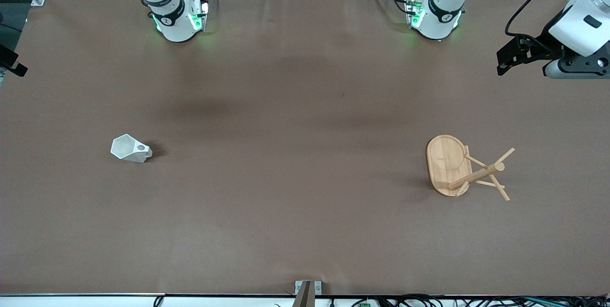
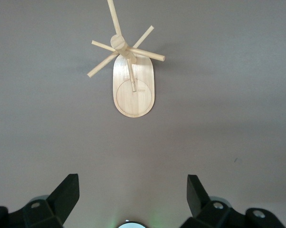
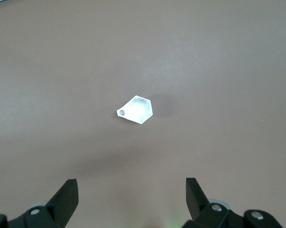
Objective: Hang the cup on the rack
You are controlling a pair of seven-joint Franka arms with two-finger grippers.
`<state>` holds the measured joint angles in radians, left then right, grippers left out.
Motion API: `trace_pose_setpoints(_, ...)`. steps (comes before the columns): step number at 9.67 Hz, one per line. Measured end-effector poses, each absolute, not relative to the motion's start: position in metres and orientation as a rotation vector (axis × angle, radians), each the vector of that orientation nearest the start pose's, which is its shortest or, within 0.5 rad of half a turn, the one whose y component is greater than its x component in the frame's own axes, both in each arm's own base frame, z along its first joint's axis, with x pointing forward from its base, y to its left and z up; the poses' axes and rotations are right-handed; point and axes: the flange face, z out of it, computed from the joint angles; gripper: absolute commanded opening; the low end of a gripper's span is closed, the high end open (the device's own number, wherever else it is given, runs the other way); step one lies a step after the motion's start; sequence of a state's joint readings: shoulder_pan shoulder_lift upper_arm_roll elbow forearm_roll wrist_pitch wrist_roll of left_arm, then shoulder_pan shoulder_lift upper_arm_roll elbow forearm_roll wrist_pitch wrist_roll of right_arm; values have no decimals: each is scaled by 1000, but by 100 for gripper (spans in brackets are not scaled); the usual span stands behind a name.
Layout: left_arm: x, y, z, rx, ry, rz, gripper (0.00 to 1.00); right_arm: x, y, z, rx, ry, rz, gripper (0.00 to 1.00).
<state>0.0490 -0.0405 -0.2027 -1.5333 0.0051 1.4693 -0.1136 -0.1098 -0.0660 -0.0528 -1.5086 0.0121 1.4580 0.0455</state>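
The white faceted cup lies on its side on the brown table toward the right arm's end, its pierced handle tab on top. It also shows in the right wrist view. My right gripper is open and empty, high above the table with the cup well ahead of its fingertips. The bamboo rack stands on its oval base toward the left arm's end, and shows in the left wrist view. My left gripper is open and empty, high up and apart from the rack.
The brown table covering spreads wide between cup and rack. The left arm's hand hangs at the table's edge at its own end. Both arm bases stand along the edge farthest from the front camera.
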Motion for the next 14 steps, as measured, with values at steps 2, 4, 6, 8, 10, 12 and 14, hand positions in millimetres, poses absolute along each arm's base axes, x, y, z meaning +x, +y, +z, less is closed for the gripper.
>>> trace_pose_setpoints(2,525,-83,655,-3124,61,35,100,515,-84,679,-3110,323,-25,100)
trace_pose_setpoints(4,525,-83,655,-3124,61,35,100,514,-85,679,-3110,326,-25,100)
trace_pose_setpoints(6,525,-83,655,-3125,59,35,100,514,-86,679,-3110,327,-25,100)
trace_pose_setpoints(8,525,-82,655,-3125,59,35,100,515,-86,677,-3110,323,-15,100)
trace_pose_setpoints(10,526,-82,654,-3125,59,38,100,525,-86,650,-3109,317,57,100)
trace_pose_setpoints(12,526,-82,653,-3125,59,40,100,554,-90,585,-3109,320,96,100)
trace_pose_setpoints(14,526,-84,653,-3125,63,40,100,577,-94,500,-3114,310,104,100)
